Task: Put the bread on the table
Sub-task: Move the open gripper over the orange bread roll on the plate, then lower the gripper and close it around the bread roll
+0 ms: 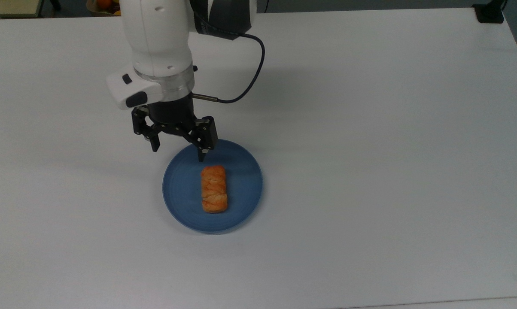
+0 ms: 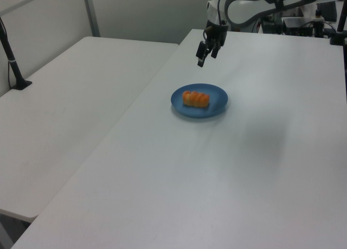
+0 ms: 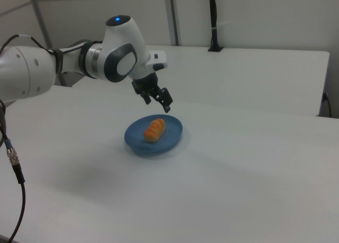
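Observation:
The bread [image 1: 214, 189] is a small golden-orange braided loaf lying in the middle of a round blue plate [image 1: 181, 193] on the white table [image 1: 370, 128]. It also shows as the bread [image 2: 196, 99] in the left view and the bread [image 3: 154, 129] in the right view. My gripper [image 1: 179, 154] hangs open above the plate's upper-left rim in the top view, apart from the bread and holding nothing. The left view has the gripper [image 2: 205, 56] raised above the table, and the right view has the gripper [image 3: 158, 102] above the plate [image 3: 172, 137].
A second white table [image 2: 65, 97] adjoins on the left view's left, with a black post [image 2: 13, 64] on it. A black cable [image 1: 245, 86] trails from the wrist. A black mount [image 1: 489, 13] sits at the top view's upper right corner.

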